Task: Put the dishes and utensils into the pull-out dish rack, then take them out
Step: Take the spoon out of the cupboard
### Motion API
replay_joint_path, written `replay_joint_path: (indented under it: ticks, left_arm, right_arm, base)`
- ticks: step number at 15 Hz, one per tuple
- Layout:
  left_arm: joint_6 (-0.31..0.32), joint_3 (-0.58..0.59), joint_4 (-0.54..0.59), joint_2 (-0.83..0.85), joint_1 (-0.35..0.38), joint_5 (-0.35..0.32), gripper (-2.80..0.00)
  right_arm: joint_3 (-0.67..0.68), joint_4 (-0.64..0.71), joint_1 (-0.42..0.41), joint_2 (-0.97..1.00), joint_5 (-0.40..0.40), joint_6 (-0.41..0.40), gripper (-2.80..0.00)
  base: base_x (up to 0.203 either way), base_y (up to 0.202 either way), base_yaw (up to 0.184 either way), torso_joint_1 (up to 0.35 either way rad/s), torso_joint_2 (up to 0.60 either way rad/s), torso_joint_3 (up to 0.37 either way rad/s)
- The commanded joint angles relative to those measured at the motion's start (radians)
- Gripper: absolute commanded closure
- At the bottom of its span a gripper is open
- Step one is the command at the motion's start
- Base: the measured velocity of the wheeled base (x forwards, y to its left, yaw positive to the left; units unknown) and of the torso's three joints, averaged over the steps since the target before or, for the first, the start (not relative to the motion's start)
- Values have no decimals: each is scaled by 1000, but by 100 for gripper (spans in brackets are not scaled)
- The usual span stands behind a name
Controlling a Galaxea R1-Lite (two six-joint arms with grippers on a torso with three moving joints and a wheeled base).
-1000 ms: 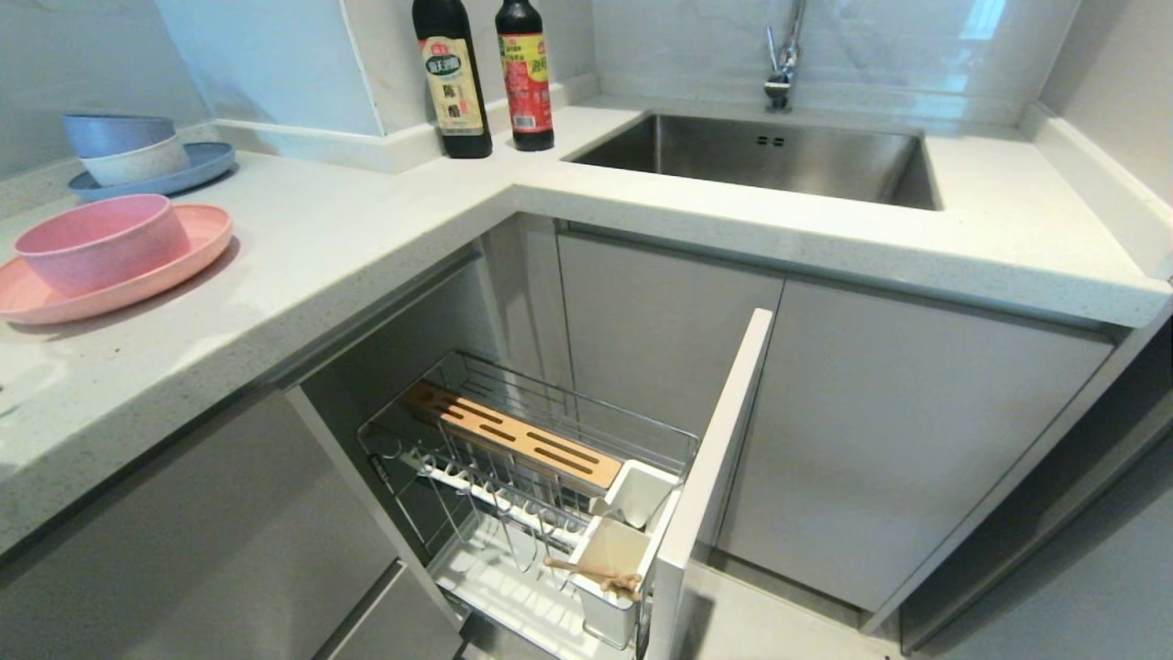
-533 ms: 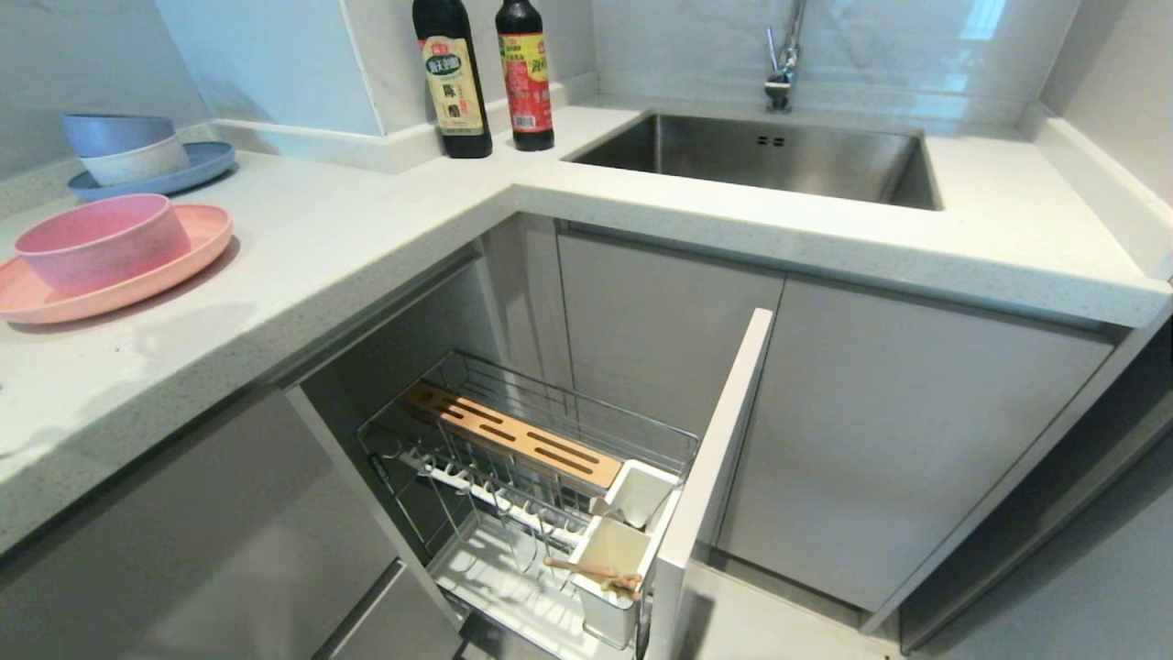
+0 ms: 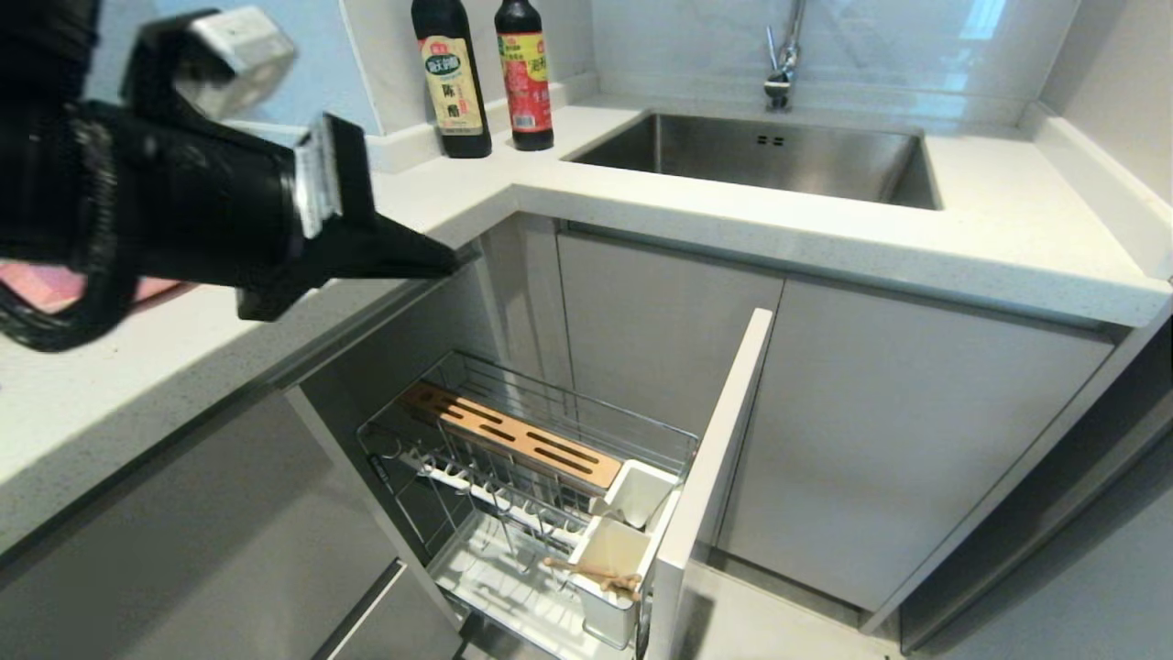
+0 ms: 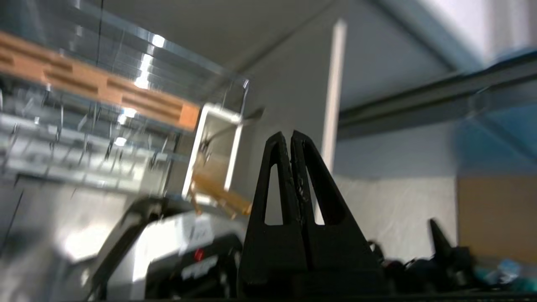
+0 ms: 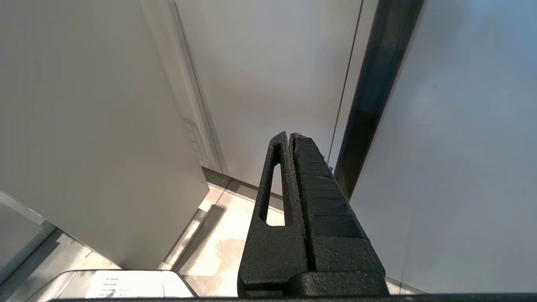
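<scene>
The pull-out dish rack (image 3: 513,477) stands drawn out below the counter, with its bamboo strip (image 3: 513,435) and white utensil cup (image 3: 616,550). Wooden chopsticks (image 3: 596,576) lean over the cup's rim; they also show in the left wrist view (image 4: 220,196) by the cup (image 4: 216,151). My left gripper (image 3: 449,266) hangs shut and empty over the counter edge, above the rack and apart from it; its tips (image 4: 290,134) meet. The arm hides the pink bowl, and only a sliver of the pink plate (image 3: 55,286) shows. No spoon is clearly visible. My right gripper (image 5: 289,135) is shut and parked low, facing cabinet fronts.
Two dark sauce bottles (image 3: 486,73) stand at the counter's back corner. The steel sink (image 3: 761,156) with its tap lies to the right. The rack's narrow grey front panel (image 3: 719,477) juts toward me. Closed cabinet doors (image 3: 898,440) flank it.
My left arm has swung into the head view from the left and now covers the pink and blue dishes. The rack and chopsticks have not moved.
</scene>
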Motion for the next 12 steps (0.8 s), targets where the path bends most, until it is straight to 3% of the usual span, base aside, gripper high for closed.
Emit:
replay_joint_path:
  ticks: [1,2,4,7,8,10,12]
  left_arm:
    - [-1,-24,54,131,-13,3,0]
    - [11,-27,83,172,-17,4,0]
    - [130,11,127,224,-29,11,0]
    - [225,85,96,265,-46,16,0]
    - [248,112,62,277,-47,16,-280]
    - [256,161,-52,314,-52,25,-280]
    - [256,205,-158,378,-77,109,-280]
  right_arm:
    - [2,0,0,0,0,0,0]
    - [2,0,0,0,0,0,0]
    - [1,0,0,0,0,0,0]
    - [2,0,1,0,0,0,0]
    - [2,0,1,0,0,0,0]
    - [2,0,0,0,0,0,0]
    - [2,0,0,0,0,0,0]
  base:
    - [0,0,0,0,0,0]
    - [0,0,0,0,0,0]
    - [0,0,0,0,0,0]
    - [0,0,0,0,0,0]
    - [0,0,0,0,0,0]
    - [0,0,0,0,0,0]
    - [0,0,0,0,0,0]
